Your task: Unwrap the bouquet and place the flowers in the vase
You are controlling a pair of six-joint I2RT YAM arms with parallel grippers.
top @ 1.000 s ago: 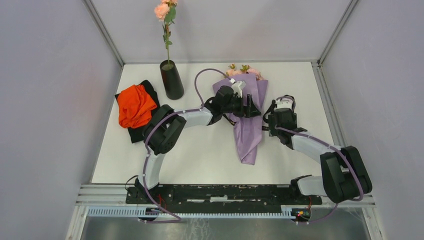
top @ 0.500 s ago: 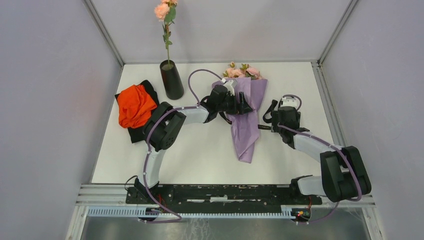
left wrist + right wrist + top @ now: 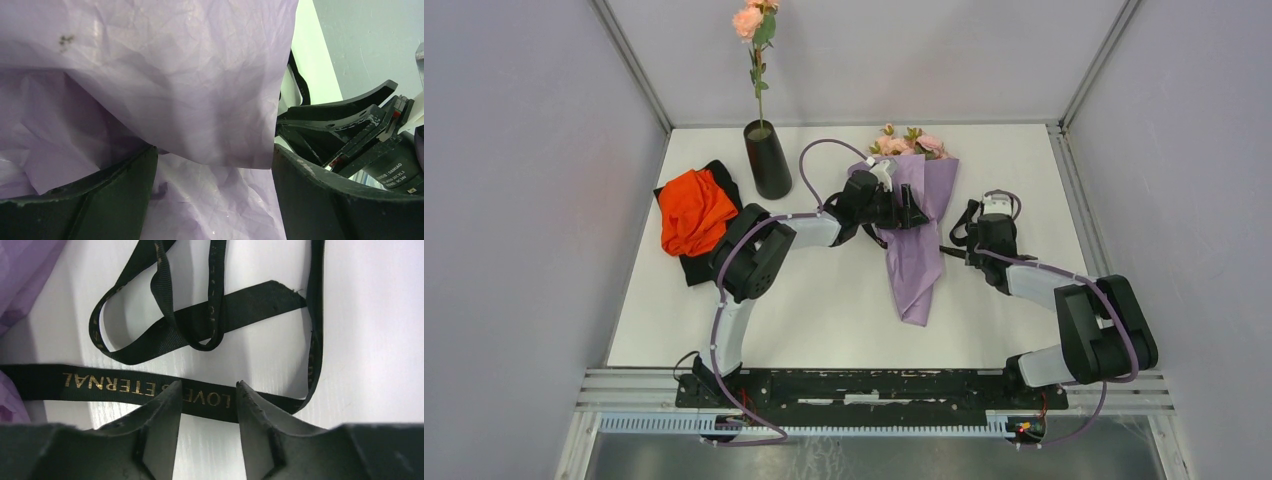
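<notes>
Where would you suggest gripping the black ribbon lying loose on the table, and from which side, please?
Probably the flat lettered strand of the black ribbon, taken from straight above. It lies flat on the white table and crosses the gap between the right gripper fingertips, so closing would bunch it up along its length. The loops beyond look tangled and likely harder to grip.

Black ribbon (image 3: pixel 150 387): gold lettering, upside down in the right wrist view, reads "LOVE" and "ETERNAL". Print on a black motor housing (image 3: pixel 395 167): too small to read reliably.
</notes>
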